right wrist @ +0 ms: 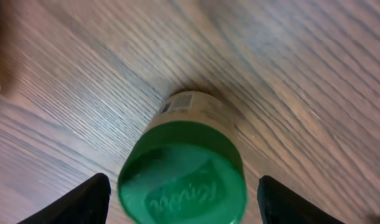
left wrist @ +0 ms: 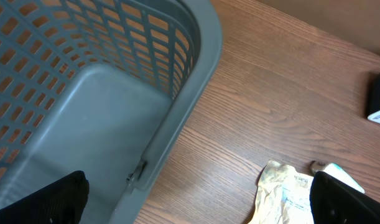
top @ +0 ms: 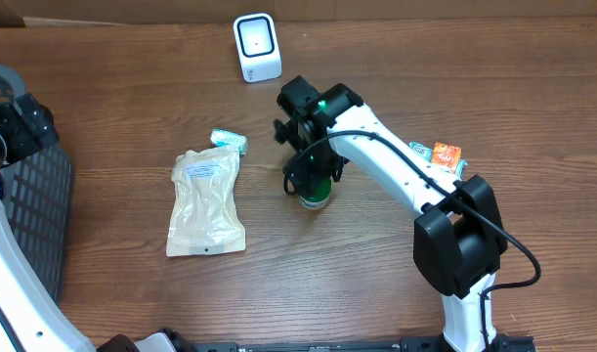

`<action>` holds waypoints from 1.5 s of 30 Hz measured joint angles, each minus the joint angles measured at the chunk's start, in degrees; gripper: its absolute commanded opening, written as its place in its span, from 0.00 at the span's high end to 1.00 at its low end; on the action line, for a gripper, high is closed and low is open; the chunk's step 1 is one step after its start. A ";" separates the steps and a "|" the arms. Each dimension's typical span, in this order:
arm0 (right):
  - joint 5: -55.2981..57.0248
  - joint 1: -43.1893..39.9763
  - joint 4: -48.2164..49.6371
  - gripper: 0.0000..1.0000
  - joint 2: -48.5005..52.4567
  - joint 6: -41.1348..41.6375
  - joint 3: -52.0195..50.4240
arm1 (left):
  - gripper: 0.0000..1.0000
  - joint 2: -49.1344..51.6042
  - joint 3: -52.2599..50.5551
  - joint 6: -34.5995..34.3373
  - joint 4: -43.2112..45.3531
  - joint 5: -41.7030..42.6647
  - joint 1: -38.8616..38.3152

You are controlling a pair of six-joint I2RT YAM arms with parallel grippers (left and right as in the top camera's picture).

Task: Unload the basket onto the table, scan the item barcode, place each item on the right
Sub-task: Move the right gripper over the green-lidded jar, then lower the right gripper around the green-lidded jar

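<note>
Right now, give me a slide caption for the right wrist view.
Right gripper open, straddling a green-lidded jar standing upright on the wooden table.

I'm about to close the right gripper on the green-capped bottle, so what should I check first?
1. Bottle upright on the table: ok.
2. Right gripper open, one finger on each side of the green cap: ok.
3. Gap between each finger and the cap, nothing gripped yet: ok.
4. Which way the barcode faces: cannot tell.
5. Scanner standing with nothing in front of it: ok.
6. Left gripper open by the basket, away from the bottle: ok.
</note>
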 measured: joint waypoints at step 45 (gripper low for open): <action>4.90 -0.68 2.08 0.11 -1.03 61.64 -5.27 | 0.00 0.00 0.00 -0.02 0.00 0.00 0.00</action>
